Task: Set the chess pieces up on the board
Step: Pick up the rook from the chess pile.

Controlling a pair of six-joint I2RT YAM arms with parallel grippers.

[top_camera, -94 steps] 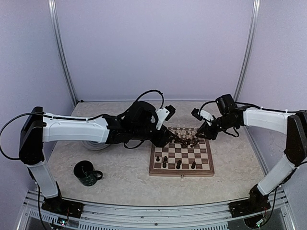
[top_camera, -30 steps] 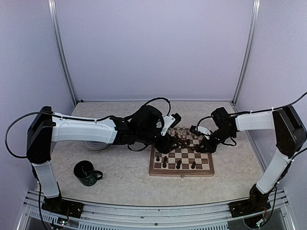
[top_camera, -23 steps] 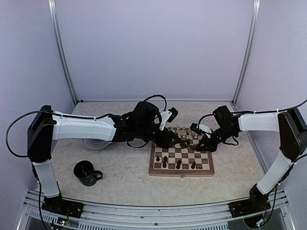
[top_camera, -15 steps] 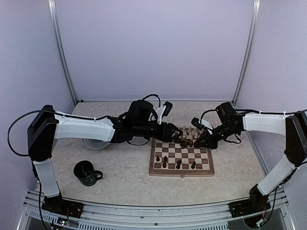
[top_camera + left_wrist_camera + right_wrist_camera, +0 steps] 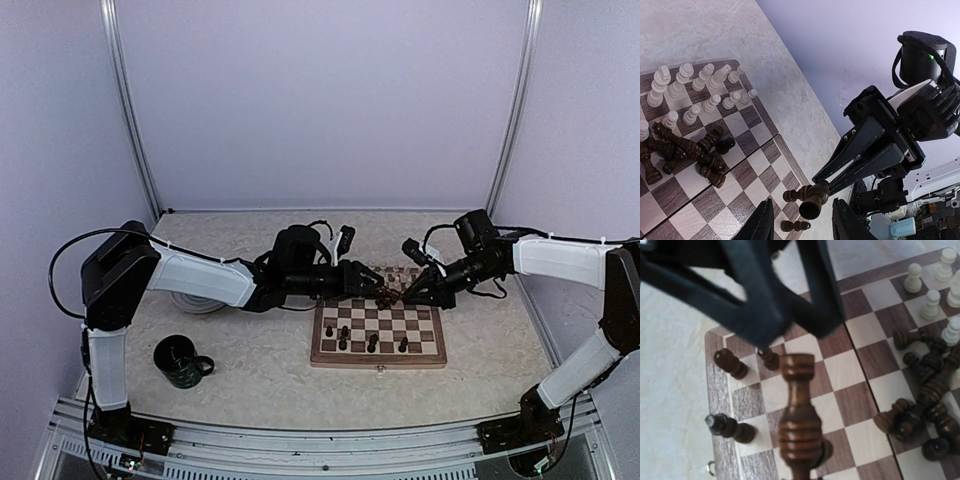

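The right claw (image 5: 821,184) is pinched shut on one dark piece (image 5: 807,199), holding it by one end in the air above the board (image 5: 350,363), clear of the squares and tilted rather than upright. The left claw (image 5: 370,285) sits just beside it, jaws apart on either side of the piece and not visibly touching it; whether they are about to take it I cannot tell. Most other dark pieces lie toppled in a heap (image 5: 685,150) on the far half of the board, next to the cream pieces (image 5: 695,85) standing in rows, and a few dark ones (image 5: 372,343) stand on the near rows. The piece looks like turned, polished wood, so probably light, stiff and hard to break. It is also likely slick and round, and apt to swivel or squirt out of a two-finger pinch. The safest hold seems to be across the narrow stem above the wide base, which keeps the axis vertical and the foot free. That way it could be set flat on its square without nudging its neighbours.
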